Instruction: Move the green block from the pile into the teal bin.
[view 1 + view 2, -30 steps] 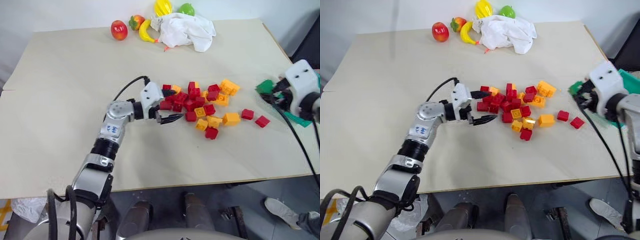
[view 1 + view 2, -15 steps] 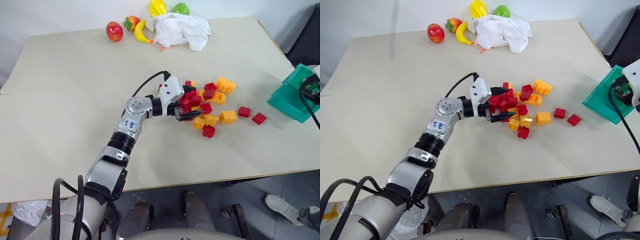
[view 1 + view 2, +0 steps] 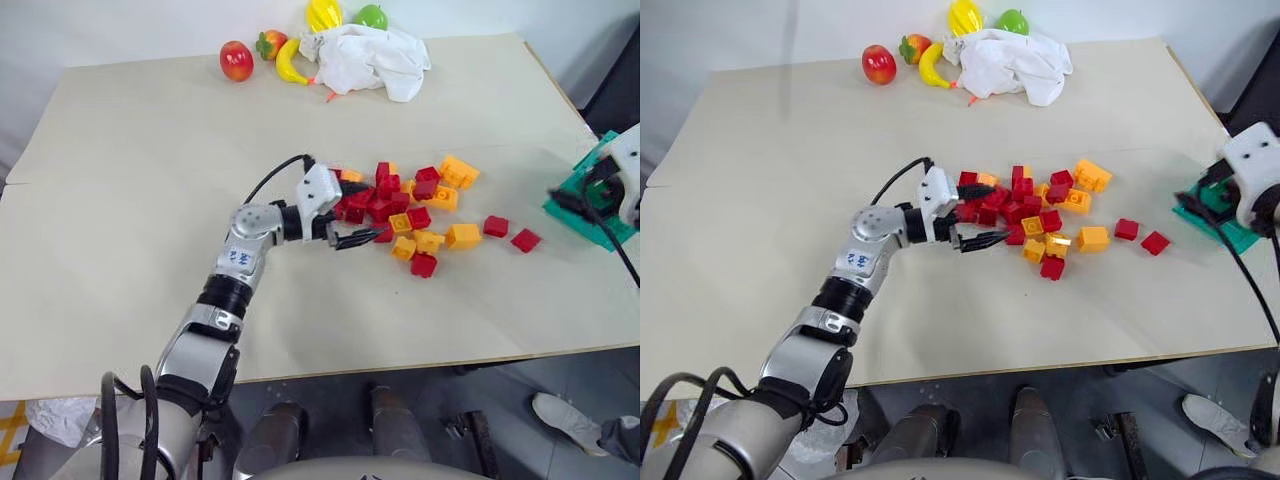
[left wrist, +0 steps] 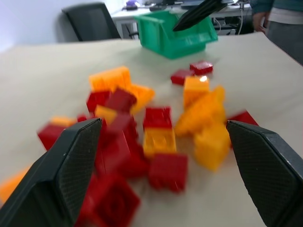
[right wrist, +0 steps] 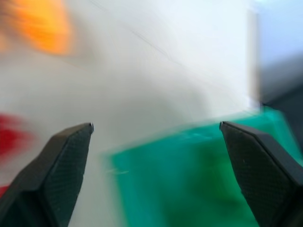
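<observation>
The right pincer (image 5: pixel 154 156), spread wide and empty, hangs just over the teal bin (image 3: pixel 575 205) at the desk's right edge; the green block is visible inside the bin. The left pincer (image 3: pixel 352 228), open and empty, sits at the pile (image 3: pixel 420 210).

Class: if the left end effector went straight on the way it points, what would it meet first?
Most likely the pile: red and yellow bricks lie directly between and ahead of the open left end effector. Which brick first is unclear.

Both grippers (left (image 4: pixel 161 165), right (image 5: pixel 156 165)) gape wide.
</observation>
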Controlling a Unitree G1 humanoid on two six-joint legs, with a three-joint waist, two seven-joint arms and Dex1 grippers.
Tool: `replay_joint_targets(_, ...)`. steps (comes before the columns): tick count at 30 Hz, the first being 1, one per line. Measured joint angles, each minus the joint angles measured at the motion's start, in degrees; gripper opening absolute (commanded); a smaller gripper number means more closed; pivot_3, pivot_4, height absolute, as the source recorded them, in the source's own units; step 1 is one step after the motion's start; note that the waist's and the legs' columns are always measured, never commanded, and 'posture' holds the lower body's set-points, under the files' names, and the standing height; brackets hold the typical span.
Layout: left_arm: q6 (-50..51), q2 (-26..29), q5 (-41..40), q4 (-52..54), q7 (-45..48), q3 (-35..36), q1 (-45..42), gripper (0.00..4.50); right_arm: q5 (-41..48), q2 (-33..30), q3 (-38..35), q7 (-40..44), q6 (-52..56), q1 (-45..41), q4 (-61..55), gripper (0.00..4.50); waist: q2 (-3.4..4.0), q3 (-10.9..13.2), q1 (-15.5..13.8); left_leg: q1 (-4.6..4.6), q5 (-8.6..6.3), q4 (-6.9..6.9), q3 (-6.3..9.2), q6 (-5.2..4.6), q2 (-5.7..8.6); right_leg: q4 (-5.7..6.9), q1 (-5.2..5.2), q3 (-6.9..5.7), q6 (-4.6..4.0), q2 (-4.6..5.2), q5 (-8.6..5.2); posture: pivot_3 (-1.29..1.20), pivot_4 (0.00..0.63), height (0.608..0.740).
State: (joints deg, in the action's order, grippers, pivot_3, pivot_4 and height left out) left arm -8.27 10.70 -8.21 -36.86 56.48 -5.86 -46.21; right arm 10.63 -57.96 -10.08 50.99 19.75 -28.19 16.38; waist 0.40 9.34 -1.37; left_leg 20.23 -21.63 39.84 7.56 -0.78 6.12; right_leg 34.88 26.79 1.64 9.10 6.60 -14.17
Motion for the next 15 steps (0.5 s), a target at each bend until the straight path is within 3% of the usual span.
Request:
replay_joint_targets(4, 1.4, 3.1, -1.1, 3.2, 0.8, 1.0, 3.1, 4.50, 5.9, 0.9, -3.0, 5.9, -0.3, 8.5, -8.4, 4.47, -0.01, 0.0, -0.1, -0.01, 0.00, 0.10, -0.03, -0.08, 0.02, -0.16, -0.09, 0.06, 0.04, -0.02, 0.13, 0.00, 0.150, 0.740)
replay_joint_targets(8, 2.7, 12.5, -3.9, 4.7, 5.9, 4.4, 7.6, 4.50, 11.1, 3.5, -5.4, 15.8, -9.3, 15.9, -9.0, 4.47, -0.01, 0.0, 0.3, -0.07, 0.01, 0.11, -0.16, -0.10, 0.00, -0.13, -0.12, 0.14, 0.05, -0.06, 0.23, 0.00, 0.150, 0.740)
replay_joint_targets(15, 5.0, 21.2, -7.1, 5.3, 9.5, 9.8, 11.0, 4.50, 11.9, 3.1, -6.0, 27.8, -22.3, 16.0, 0.6, 4.47, 0.02, 0.0, 0.2, -0.14, 0.05, 0.14, -0.21, -0.17, 0.02, -0.37, -0.24, 0.19, 0.06, -0.03, 0.35, 0.00, 0.150, 0.740)
